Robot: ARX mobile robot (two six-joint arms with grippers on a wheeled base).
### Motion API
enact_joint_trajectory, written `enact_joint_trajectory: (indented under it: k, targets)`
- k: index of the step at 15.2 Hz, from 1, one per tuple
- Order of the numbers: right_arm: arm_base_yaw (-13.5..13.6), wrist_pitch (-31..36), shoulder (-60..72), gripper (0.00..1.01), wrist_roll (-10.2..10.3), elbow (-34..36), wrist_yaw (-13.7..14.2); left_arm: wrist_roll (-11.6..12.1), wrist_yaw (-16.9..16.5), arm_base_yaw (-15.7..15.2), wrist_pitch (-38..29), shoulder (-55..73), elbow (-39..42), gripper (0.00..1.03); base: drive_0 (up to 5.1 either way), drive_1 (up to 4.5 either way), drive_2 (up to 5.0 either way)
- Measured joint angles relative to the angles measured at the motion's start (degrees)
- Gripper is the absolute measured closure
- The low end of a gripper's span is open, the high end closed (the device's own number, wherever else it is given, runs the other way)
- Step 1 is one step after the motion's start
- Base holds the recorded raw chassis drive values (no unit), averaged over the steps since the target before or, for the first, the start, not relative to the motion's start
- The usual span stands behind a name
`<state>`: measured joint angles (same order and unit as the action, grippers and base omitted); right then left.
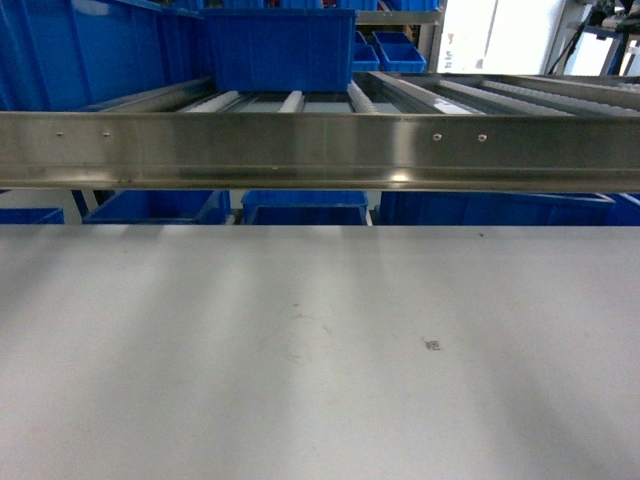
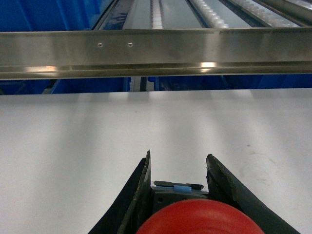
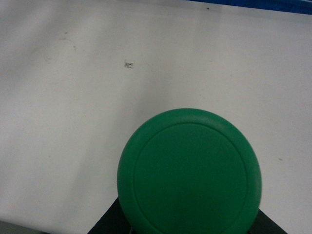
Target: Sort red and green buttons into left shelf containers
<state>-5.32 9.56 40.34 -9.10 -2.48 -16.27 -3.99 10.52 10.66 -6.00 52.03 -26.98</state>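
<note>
In the left wrist view, the red button [image 2: 192, 219] sits between my left gripper's [image 2: 178, 163] black fingers [image 2: 141, 195], which are shut on its dark block base above the white table. The lower middle of the right wrist view is filled by the green button's [image 3: 189, 170] round cap, which faces the camera. My right gripper [image 3: 189, 228] holds it from behind, and only the black finger edges [image 3: 105, 225] show beside the cap. Large blue containers stand on the shelf at the upper left [image 1: 85, 50] and centre [image 1: 280, 45] of the head view. That view shows neither gripper and neither button.
A steel rail [image 1: 320, 150] runs across the front of the roller shelf [image 1: 290, 100], just beyond the white table [image 1: 300, 350]. More blue bins [image 1: 300, 207] sit below the rail. A small dark mark [image 1: 432, 345] lies on the table.
</note>
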Motion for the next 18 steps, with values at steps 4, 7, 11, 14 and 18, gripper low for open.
enact_joint_trajectory:
  k: [4, 7, 11, 14, 18]
  targets:
    - [0.00, -0.07, 0.07, 0.75, 0.00, 0.00, 0.02, 0.00, 0.13, -0.04, -0.02, 0.02, 0.00, 0.73, -4.8, 2.27, 2.7]
    - [0.00, -0.17, 0.04, 0.75, 0.00, 0.00, -0.02, 0.00, 0.02, 0.00, -0.07, 0.07, 0.00, 0.73, -4.9, 1.42, 3.3]
    - [0.00, -0.07, 0.04, 0.75, 0.02, 0.00, 0.00, 0.00, 0.02, 0.02, 0.00, 0.04, 0.00, 0.73, -4.8, 1.36, 3.6]
    - [0.00, -0.13, 0.02, 0.75, 0.00, 0.00, -0.02, 0.00, 0.02, 0.02, 0.00, 0.04, 0.00, 0.73, -4.7, 1.36, 3.7]
    - [0.00, 0.00, 0.02, 0.75, 0.02, 0.00, -0.02, 0.00, 0.04, 0.00, -0.04, 0.04, 0.00, 0.73, -4.9, 1.15, 3.5]
